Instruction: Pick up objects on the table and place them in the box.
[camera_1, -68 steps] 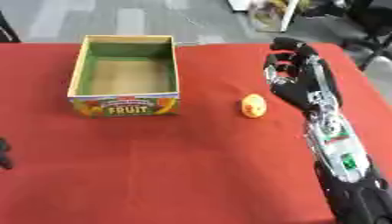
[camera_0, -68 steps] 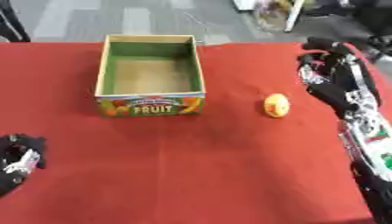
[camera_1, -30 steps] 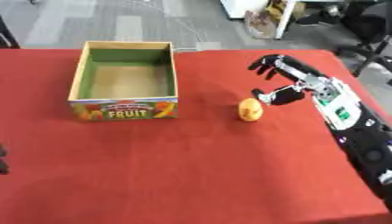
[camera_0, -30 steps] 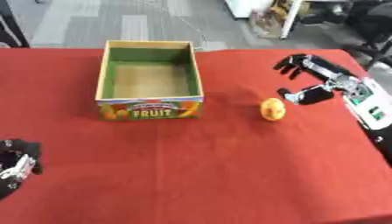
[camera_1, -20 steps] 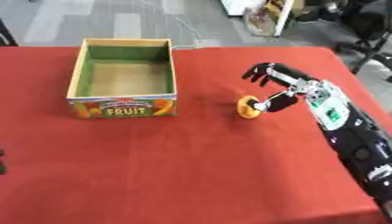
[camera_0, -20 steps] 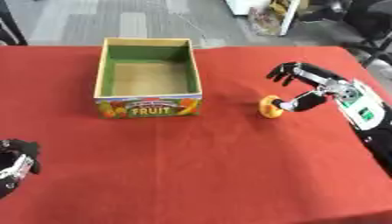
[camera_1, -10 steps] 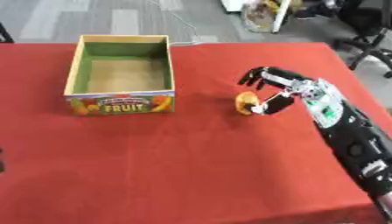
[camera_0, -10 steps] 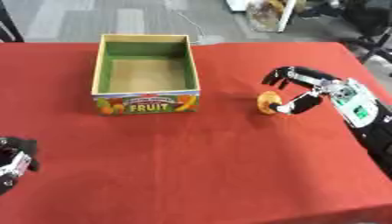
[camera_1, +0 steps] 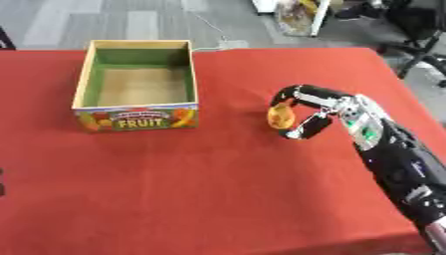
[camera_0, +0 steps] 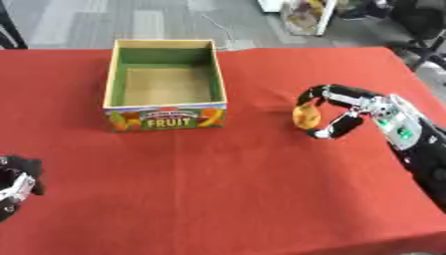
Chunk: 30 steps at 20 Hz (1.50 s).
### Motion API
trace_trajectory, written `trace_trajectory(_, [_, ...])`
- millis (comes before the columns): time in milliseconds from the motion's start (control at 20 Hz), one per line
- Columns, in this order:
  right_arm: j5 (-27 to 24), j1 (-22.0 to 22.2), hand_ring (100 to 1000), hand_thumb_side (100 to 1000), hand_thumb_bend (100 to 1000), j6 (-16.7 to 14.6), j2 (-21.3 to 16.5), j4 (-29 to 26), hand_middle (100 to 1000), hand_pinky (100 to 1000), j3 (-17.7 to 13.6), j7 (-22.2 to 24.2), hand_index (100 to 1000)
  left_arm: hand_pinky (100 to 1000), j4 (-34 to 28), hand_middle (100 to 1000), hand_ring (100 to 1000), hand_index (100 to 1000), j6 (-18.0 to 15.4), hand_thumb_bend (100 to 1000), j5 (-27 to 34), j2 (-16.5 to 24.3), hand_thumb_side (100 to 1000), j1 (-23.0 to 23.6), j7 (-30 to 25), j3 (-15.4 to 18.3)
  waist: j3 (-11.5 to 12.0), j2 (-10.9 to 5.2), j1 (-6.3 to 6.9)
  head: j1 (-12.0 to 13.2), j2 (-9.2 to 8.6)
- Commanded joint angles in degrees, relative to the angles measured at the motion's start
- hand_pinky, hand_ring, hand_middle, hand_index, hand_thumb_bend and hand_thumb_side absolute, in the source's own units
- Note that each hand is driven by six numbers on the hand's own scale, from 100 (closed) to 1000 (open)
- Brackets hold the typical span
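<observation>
Right hand (camera_1: pixel 324 113): fingers and thumb curled around the small orange-yellow fruit (camera_1: pixel 279 116), right of centre, likely ready for lifting.
Box: open green-lined cardboard fruit box (camera_0: pixel 166 117), left of centre, empty.
Left hand (camera_0: pixel 12 187): near-left corner, idle; fingers unclear.

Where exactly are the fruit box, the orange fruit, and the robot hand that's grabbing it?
fruit box (camera_0: pixel 166 117), left eye view, printed front wall.
orange fruit (camera_1: pixel 279 116), right eye view, its middle.
right robot hand (camera_1: pixel 335 107), right eye view, back of the palm.

A matt red cloth (camera_0: pixel 218 189) covers the table, the printed box (camera_0: pixel 166 79) looks like cardboard, and the orange object (camera_1: pixel 279 116) has a smooth gloss.
</observation>
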Motion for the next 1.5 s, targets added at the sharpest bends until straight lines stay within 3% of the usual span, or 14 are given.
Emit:
trace_trajectory(50, [2.0,-0.9,815,119,339,-0.1,-1.2,-0.1,805,733,-0.4,-0.8,813,497,-0.8,503,464,518,-0.1,222,0.0,1.0,357,-0.5,-0.1,0.0,0.0,-0.86,0.2,-0.2,-0.13])
trace_trajectory(600, [7.7,-0.8,600,100,224,0.0,-0.8,-0.1,624,549,-0.3,-3.1,686,497,-0.8,503,465,518,-0.1,221,0.0,0.9,358,-0.4,-0.1,0.0,0.1,-0.89,0.15,-0.3,-0.27])
trace_trajectory(700, [8.5,-0.8,525,100,184,0.1,-0.7,0.1,553,474,-0.4,-4.3,620,497,-0.8,503,465,518,-0.1,221,0.0,0.9,358,-0.4,-0.1,0.1,0.1,-0.88,0.15,-0.3,-0.25])
trace_trajectory(800, [9.0,-0.8,399,100,100,0.4,-0.6,0.0,420,347,-0.6,-6.5,486,497,-0.8,503,465,518,0.0,220,0.0,0.9,358,-0.4,-0.1,0.1,0.1,-0.88,0.14,-0.3,-0.26])
trace_trajectory(850, [9.3,-0.8,399,100,100,0.6,-0.6,-0.2,420,347,-0.7,-8.2,486,497,-0.8,503,465,518,0.0,220,0.0,0.9,358,-0.4,-0.1,0.1,0.1,-0.87,0.12,-0.3,-0.27])
trace_trajectory(900, [9.5,-0.8,307,100,100,0.8,-0.6,-0.5,331,256,-0.7,-10.0,406,497,-0.8,503,466,518,0.0,220,0.0,0.9,359,-0.4,-0.1,0.1,0.1,-0.88,0.11,-0.3,-0.29])
trace_trajectory(1000, [9.5,-0.9,246,100,100,1.0,-0.9,-1.3,273,187,-0.9,-13.9,347,497,-0.8,503,466,518,0.0,220,0.0,0.9,359,-0.4,-0.1,0.1,0.1,-0.88,0.07,-0.3,-0.32])
trace_trajectory(1200, [7.6,-1.3,229,100,100,1.2,-1.9,-4.9,252,166,-0.7,-18.4,327,497,-0.8,503,466,518,0.0,220,0.0,0.9,359,-0.3,0.0,0.1,0.0,-0.9,0.0,-0.4,-0.3])
trace_trajectory(1500, [3.3,-4.6,225,100,100,1.6,-2.8,-10.1,247,163,0.2,-17.3,323,497,-0.8,503,467,519,0.0,219,0.0,1.0,359,-0.3,-0.2,-0.1,0.1,-1.07,-0.08,-0.6,-0.29])
